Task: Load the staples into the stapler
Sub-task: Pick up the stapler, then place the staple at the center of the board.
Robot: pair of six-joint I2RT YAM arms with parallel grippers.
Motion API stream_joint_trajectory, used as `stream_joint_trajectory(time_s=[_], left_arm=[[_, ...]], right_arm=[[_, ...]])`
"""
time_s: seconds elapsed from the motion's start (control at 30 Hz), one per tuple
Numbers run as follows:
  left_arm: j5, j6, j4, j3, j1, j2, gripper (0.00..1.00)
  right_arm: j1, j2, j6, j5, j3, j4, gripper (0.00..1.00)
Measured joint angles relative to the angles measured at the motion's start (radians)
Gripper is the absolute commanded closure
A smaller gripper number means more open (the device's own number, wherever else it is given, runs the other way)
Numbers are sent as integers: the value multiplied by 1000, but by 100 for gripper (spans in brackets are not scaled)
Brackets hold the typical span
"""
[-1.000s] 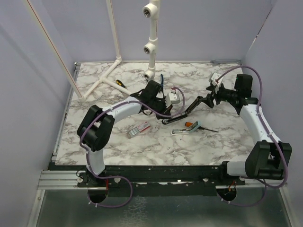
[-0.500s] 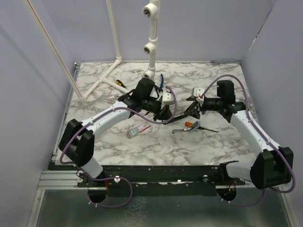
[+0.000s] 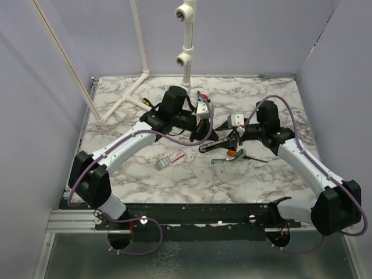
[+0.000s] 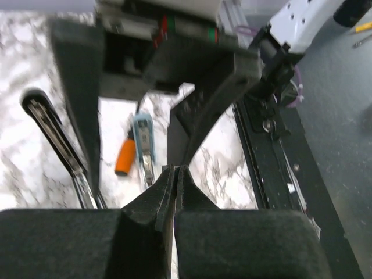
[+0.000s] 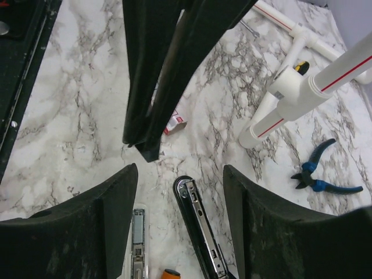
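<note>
Stapler (image 3: 209, 146): long axis 8-to-2 o'clock seen from above — channel up.
Left gripper (image 4: 174, 172): jaws pressed together.
Right gripper (image 5: 180, 170): jaws wide — above stapler.

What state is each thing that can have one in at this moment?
stapler: opened out, metal channel exposed
staples box: flat on table, untouched
left end effector: shut, nothing visibly gripped
right end effector: open, fingers above stapler
</note>
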Motion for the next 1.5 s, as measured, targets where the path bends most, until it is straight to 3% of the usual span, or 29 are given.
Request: stream_joint_trajectory(time_s=[0.27,0.6,0.73,1.03,1.37,1.5], left_arm=[[24,-200,134,131,11,24,100],[32,-332,233,5,52,12,100],[-13,-238,162,-76,73,-22,100],[-264,85,39,-303,60,-66,100],[-474,143,163,-492,-84,-22,100],[-514,142,223,-527,-109,-2,85]], right_arm=[[0,-52,119,-17,-9,63,38],[0,-81,147,34,-9,67,37],[0,-79,117,93,-9,57,37],[0,-66,62,219,-9,3,36],[-8,-68,58,322,-70,-45,36],[-14,-57,58,333,-77,-53,36]])
